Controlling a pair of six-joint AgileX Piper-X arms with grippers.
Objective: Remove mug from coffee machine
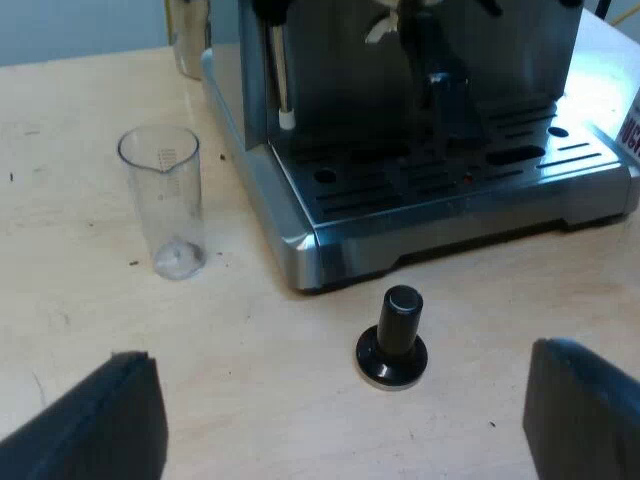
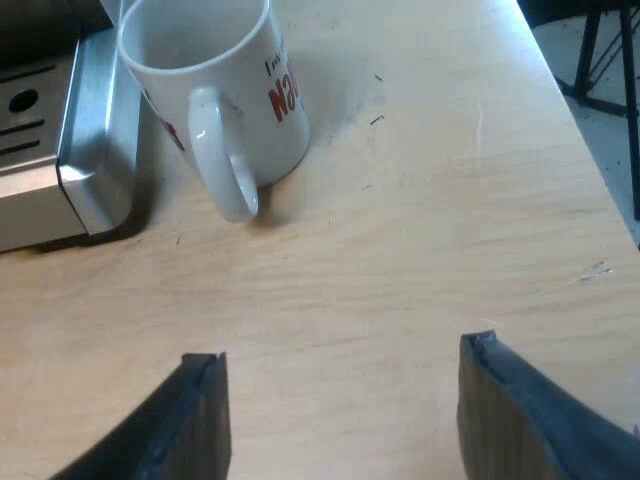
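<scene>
A white mug [image 2: 215, 100] with red lettering stands upright on the wooden table, right beside the corner of the espresso machine [image 2: 60, 150], its handle turned toward my right gripper [image 2: 340, 420]. That gripper is open and empty, a short way back from the mug. A sliver of the mug [image 1: 630, 125] peeks past the machine's drip tray [image 1: 450, 170] in the left wrist view. My left gripper [image 1: 345, 420] is open, hovering over the table before the machine, with a black-knob tamper [image 1: 393, 338] between it and the tray.
An empty measuring glass [image 1: 168, 200] stands on the table near the machine's side. The steam wand [image 1: 282, 90] hangs over the tray. The table edge [image 2: 590, 130] runs close beyond the mug, with dark chair legs [image 2: 600, 60] past it.
</scene>
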